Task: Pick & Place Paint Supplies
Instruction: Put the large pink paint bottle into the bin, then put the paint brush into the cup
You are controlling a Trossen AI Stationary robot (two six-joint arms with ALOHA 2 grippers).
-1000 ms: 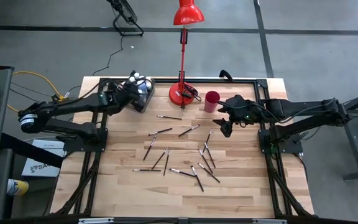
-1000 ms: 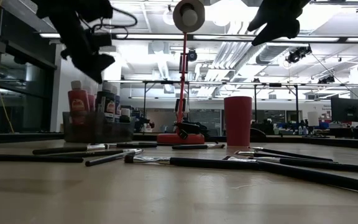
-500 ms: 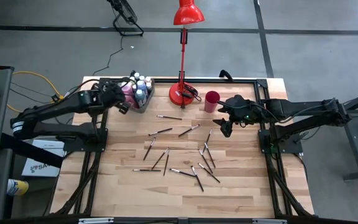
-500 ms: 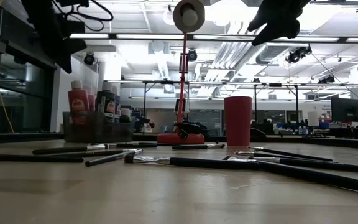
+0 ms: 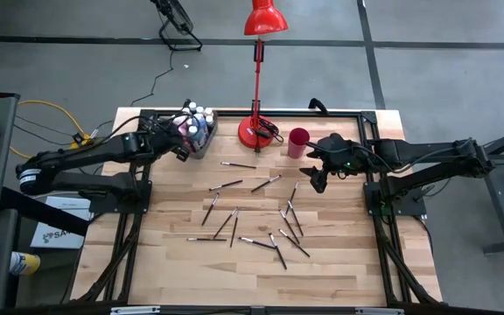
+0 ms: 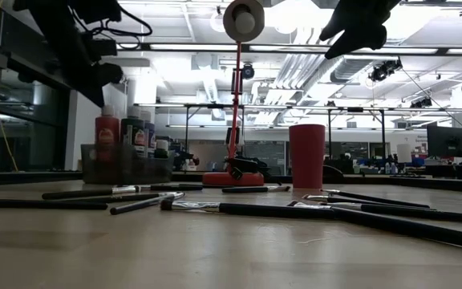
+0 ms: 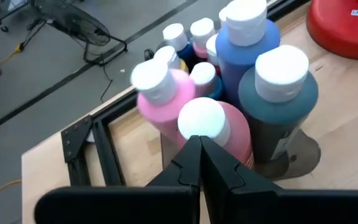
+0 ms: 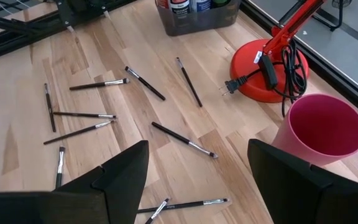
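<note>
My left gripper (image 7: 199,144) pinched shut, empty, just above bottles (image 5: 192,124) packed in bin (image 6: 127,164). My right gripper (image 8: 197,168) spread wide, empty, above brushes (image 5: 254,214), cup (image 5: 298,142) beside. Drop square over one handle, close mid-shaft.

The table (image 5: 173,262) is pale wood, planked, smooth and matt. The bottles (image 7: 278,106) look like plastic with smooth white caps. The lamp base (image 8: 263,62) is glossy red. The cup (image 8: 322,134) looks matt. The fingers (image 8: 120,177) are matt black.
</note>
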